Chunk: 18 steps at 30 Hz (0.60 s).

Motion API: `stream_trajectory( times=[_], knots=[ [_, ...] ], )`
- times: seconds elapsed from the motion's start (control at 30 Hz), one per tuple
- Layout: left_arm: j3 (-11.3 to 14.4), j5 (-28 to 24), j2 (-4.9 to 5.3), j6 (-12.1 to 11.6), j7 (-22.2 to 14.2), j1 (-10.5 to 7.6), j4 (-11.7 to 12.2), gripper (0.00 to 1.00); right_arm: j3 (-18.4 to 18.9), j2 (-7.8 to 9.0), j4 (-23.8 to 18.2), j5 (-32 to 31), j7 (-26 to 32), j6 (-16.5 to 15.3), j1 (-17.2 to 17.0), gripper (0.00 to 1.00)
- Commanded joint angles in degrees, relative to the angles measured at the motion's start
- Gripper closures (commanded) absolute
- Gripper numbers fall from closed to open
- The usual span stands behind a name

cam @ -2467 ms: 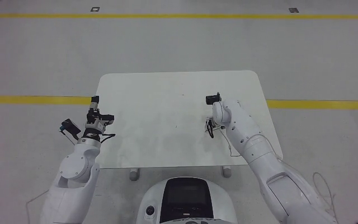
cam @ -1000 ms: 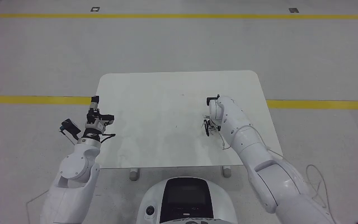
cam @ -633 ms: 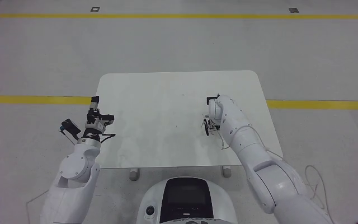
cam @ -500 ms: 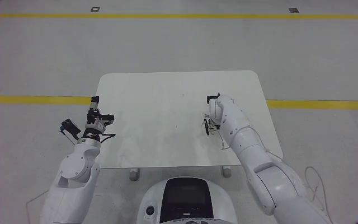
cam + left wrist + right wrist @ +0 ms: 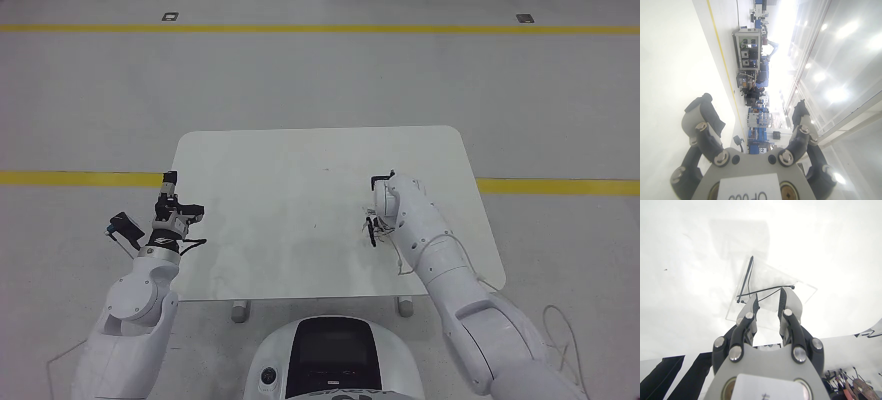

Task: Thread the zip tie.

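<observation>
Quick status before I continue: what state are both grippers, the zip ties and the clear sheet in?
Clear sheet: flat on the table.
Zip ties: straight, unthreaded, lying crossed on the clear sheet.
Right gripper: open, empty, poised over the zip ties.
Left gripper: open, empty, by the left edge of the table.

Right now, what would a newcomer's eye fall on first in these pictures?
Probably the black zip ties, lying crossed on a clear sheet on the right half of the white table. The right end effector hangs close over them, open. The left end effector, also open, is at the table's left edge, pointing away across the room.
</observation>
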Motion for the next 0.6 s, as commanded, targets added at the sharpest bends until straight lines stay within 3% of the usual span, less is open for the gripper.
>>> stream_trajectory(
  times=[0.0,0.57],
  knots=[
    [0.0,0.0,0.0,0.0,0.0,0.0,0.0,0.0,-0.03,-0.18,0.66,0.07,-0.06,-0.01,0.18,0.76],
    [0.0,0.0,0.0,0.0,0.0,0.0,0.0,0.0,0.97,-2.09,9.43,1.07,-3.63,-0.01,3.78,0.82]
  ],
)
